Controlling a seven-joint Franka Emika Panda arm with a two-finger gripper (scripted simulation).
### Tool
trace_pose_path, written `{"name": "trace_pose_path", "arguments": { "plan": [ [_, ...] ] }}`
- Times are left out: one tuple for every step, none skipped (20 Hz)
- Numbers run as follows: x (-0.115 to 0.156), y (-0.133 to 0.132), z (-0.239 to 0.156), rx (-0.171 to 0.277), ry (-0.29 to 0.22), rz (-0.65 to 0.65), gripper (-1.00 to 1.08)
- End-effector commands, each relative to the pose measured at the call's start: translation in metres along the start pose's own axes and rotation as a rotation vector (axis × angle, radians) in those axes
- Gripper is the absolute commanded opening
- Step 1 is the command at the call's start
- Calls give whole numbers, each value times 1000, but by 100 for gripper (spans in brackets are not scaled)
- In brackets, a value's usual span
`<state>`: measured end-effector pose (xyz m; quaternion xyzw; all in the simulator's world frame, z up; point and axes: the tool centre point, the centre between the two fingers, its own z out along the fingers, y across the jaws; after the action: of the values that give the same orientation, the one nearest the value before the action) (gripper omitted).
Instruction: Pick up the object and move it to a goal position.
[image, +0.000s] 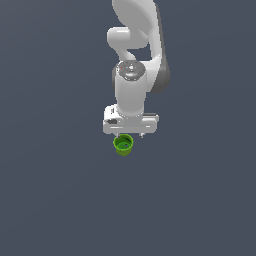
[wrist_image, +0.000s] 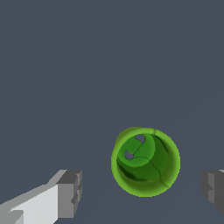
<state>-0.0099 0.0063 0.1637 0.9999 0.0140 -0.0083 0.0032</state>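
Observation:
The object, a small bright green cup (image: 123, 144), stands upright on the dark grey floor, its darker green inside facing up. The white arm hangs straight above it, and my gripper (image: 129, 135) is just over the cup's rim. In the wrist view the cup (wrist_image: 145, 162) lies between the two grey fingertips (wrist_image: 70, 194), nearer the other one, and touches neither. My gripper (wrist_image: 141, 190) is open, with its jaws spread wider than the cup.
A plain dark grey surface (image: 60, 190) stretches around the cup in all directions. No other objects, walls or edges show in either view.

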Motion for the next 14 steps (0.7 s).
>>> {"name": "trace_pose_path", "arguments": {
  "plan": [
    [0, 0, 0, 0, 0, 0, 28],
    [0, 0, 0, 0, 0, -1, 28],
    [-1, -1, 0, 0, -2, -4, 28],
    [-1, -2, 0, 1, -4, -9, 28],
    [-2, -3, 0, 2, -6, -15, 28],
    [-3, -4, 0, 3, -9, -21, 28],
    [-4, -5, 1, 4, -11, -24, 28],
    [-4, -5, 0, 4, -12, -26, 28],
    [-4, -5, 0, 4, -12, -26, 28],
    [-4, -5, 0, 4, -11, -24, 28],
    [-4, -5, 1, 2, -10, -25, 28],
    [-4, -5, 1, 0, -8, -25, 28],
    [-4, -4, 2, -3, -6, -26, 28],
    [-4, -4, 3, -6, -3, -28, 28]
  ]
}}
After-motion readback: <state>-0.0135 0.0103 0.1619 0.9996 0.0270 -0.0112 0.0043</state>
